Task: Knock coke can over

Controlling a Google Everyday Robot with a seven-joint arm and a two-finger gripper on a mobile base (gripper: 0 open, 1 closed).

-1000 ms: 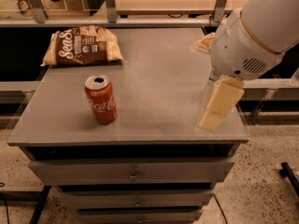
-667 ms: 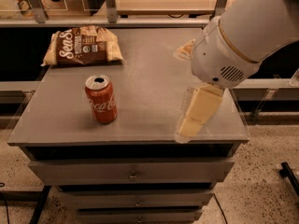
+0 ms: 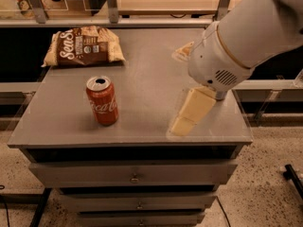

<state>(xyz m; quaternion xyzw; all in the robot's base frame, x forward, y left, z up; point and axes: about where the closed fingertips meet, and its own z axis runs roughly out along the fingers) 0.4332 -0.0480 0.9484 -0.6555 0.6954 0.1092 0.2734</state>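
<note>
The one end effector (image 3: pixel 179 90) hangs over the right part of the worktop (image 3: pixel 147 70), under the thick white wrist of the single arm (image 3: pixel 246 37). Its two cream fingers (image 3: pixel 191 111) are spread apart and nothing is between them. The nearer one points down and to the left, with its tip close to the front edge of the worktop. Of the farther one only the tip shows from behind the wrist.

There is one coke can (image 3: pixel 102 100). It stands upright on the front left part of the worktop, well apart from the end effector, and nothing touches it.

One snack bag (image 3: pixel 85 46), brown and cream with white letters, lies flat at the back left, behind the can and apart from it.

Below the worktop I count three drawers (image 3: pixel 135 174), one under the other.
</note>
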